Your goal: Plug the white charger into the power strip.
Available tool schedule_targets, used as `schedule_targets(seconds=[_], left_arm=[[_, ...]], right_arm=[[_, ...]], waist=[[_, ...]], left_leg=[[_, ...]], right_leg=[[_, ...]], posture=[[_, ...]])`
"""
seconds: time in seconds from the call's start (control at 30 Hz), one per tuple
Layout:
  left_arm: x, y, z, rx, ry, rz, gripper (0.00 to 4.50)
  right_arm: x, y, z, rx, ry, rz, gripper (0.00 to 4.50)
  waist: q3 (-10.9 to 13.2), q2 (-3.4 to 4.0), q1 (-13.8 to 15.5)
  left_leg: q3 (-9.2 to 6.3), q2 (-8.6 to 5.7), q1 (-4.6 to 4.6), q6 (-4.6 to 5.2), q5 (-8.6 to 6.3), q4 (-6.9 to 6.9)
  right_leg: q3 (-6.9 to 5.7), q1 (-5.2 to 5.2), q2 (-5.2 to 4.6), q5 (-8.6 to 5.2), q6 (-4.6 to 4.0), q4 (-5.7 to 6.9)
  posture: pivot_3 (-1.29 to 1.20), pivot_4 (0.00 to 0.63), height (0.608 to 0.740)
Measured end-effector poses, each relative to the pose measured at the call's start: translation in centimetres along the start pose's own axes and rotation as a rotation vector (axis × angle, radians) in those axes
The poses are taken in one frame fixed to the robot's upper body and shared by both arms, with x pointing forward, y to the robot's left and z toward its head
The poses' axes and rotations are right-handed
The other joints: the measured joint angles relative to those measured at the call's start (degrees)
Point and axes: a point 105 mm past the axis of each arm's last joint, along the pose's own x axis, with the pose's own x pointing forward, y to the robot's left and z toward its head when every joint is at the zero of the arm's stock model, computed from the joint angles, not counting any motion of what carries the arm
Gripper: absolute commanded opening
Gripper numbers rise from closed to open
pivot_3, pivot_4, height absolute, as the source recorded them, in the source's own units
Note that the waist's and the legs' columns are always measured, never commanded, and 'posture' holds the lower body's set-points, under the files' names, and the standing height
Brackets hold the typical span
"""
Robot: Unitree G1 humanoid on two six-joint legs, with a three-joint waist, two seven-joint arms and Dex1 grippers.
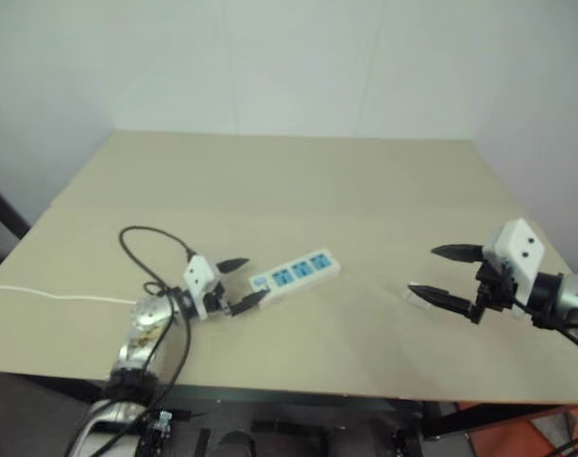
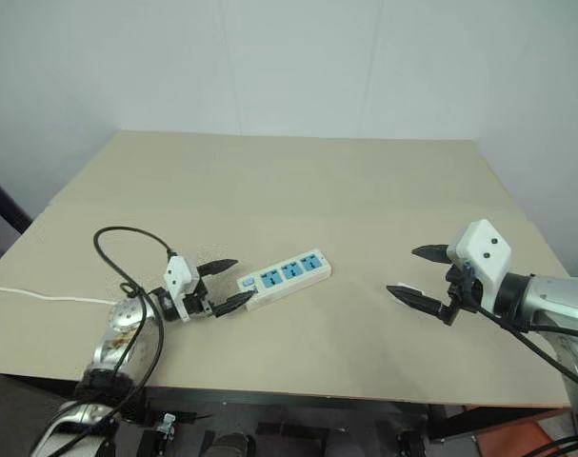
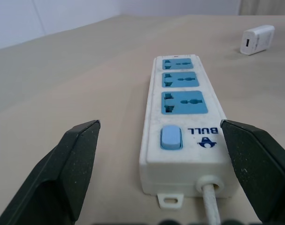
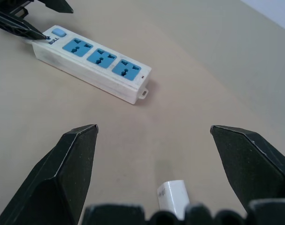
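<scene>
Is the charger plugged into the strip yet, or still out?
Out. The charger lies loose on the table, apart from the strip, whose three sockets are all empty.

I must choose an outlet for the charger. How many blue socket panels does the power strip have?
3, in one row along the power strip: one next to its blue switch, one in the middle, one at the far end. None looks hidden.

You face a beige table (image 1: 298, 181) set into a corner of plain white walls (image 1: 269, 57) — even, soft light, and a dark floor (image 1: 41, 419) beneath its near edge.
</scene>
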Motion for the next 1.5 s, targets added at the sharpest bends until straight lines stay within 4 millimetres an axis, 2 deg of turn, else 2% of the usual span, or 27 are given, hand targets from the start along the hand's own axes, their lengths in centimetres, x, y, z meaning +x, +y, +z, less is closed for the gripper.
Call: schedule_targets(seconds=[0.2,0.37,1.1,1.5], left_arm=[[1.8,-2.1,-0.1,-0.034,-0.036,-0.124,4.46],[2.0,-2.6,-0.1,-0.035,-0.039,-0.149,4.46],[1.9,-1.2,-1.6,-0.021,-0.016,-0.042,4.46],[2.4,-0.9,-2.0,-0.031,0.007,-0.068,4.46]], right_arm=[[-0.3,0.3,0.3,0.006,-0.015,-0.003,4.50],[-0.4,0.5,0.3,0.011,-0.015,-0.008,4.50],[-0.2,0.8,0.9,0.019,-0.042,-0.007,4.50],[-0.1,1.3,1.1,0.015,-0.051,-0.006,4.50]], waist=[[0.00,-0.01,-0.04],[0.00,-0.01,-0.33],[0.00,-0.01,-0.11],[-0.16,0.14,-0.09]], left_leg=[[-0.01,0.00,-0.03,0.00,0.00,0.00],[-0.01,0.01,0.03,0.00,0.00,0.00],[-0.01,0.00,0.07,0.00,0.00,0.01],[-0.02,0.00,0.40,0.00,0.00,0.01]], right_leg=[[0.00,-0.02,0.00,0.02,-0.02,0.00],[0.01,0.00,0.01,-0.02,0.04,0.02],[0.01,0.06,0.01,-0.04,0.09,0.02],[0.00,0.48,0.00,-0.08,0.17,-0.08]], posture=[[0.00,0.150,0.740],[0.00,0.150,0.740],[0.00,0.150,0.740],[0.00,0.150,0.740]])
